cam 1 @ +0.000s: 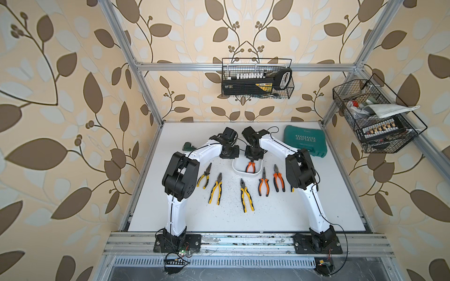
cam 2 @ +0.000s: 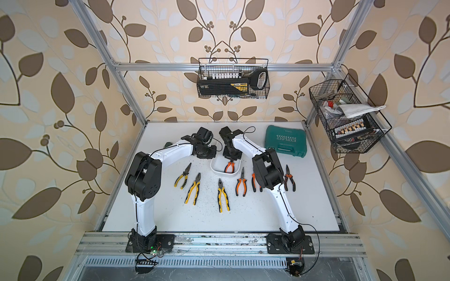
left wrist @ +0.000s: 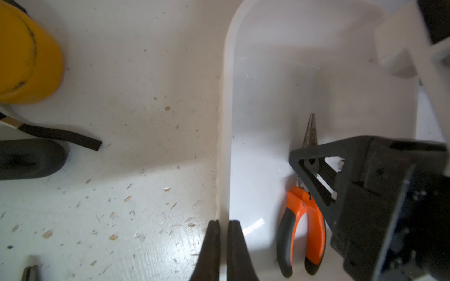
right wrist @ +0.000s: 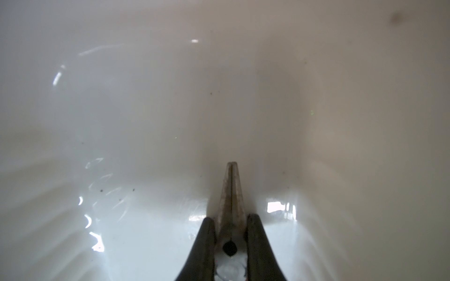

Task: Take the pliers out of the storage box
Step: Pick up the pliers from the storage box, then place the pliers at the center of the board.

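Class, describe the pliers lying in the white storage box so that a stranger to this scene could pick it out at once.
Start at the white table; near its middle sits the white storage box. Inside lies one pair of orange-and-black needle-nose pliers, the right gripper shut on its grey head. All the other pliers lie outside, on the tabletop.

Cream wallpaper (cam 1: 73, 97) with brown and pale leaf vines everywhere. White box (cam 1: 238, 170) has orange-and-grey pliers (left wrist: 316, 226) inside. On the speckled white table (cam 1: 267, 219), yellow-and-black pliers (cam 1: 218, 182) sit at the box's 7 o'clock, orange-and-black pliers (cam 1: 277, 174) at 4, teal case (cam 1: 304, 141) at 2.
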Robot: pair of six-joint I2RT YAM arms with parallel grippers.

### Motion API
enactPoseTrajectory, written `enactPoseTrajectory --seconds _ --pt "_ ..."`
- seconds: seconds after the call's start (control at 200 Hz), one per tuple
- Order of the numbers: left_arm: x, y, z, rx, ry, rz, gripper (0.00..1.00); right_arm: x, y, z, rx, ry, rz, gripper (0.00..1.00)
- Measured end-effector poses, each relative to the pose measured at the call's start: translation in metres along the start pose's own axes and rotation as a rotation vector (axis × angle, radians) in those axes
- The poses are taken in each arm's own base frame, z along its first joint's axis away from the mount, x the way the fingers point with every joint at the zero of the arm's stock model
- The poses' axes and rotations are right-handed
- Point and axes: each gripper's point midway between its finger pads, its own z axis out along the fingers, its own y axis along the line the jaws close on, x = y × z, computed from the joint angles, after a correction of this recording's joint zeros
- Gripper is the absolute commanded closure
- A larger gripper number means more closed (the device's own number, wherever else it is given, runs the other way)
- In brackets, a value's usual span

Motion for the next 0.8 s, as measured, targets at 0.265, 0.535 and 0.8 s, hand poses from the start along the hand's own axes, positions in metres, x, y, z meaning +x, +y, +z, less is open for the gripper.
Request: enactPoseTrajectory --seconds 0.265,0.535,0.8 --pt "0.001 0.001 0.001 -0.002 0.002 -0.004 1.0 -0.012 0.008 -0.024 -0.063 -0.044 -0.03 1.0" --pt "0.001 0.002 0.001 -0.006 0.001 -0.005 1.0 -0.036 0.011 -0.098 -0.187 -0.167 -0.013 1.0" --pt "0.001 0.006 0.0 -0.024 -0.001 -0.005 1.0 -0.018 -0.018 -0.128 -0.187 -0.178 -0.031 1.0"
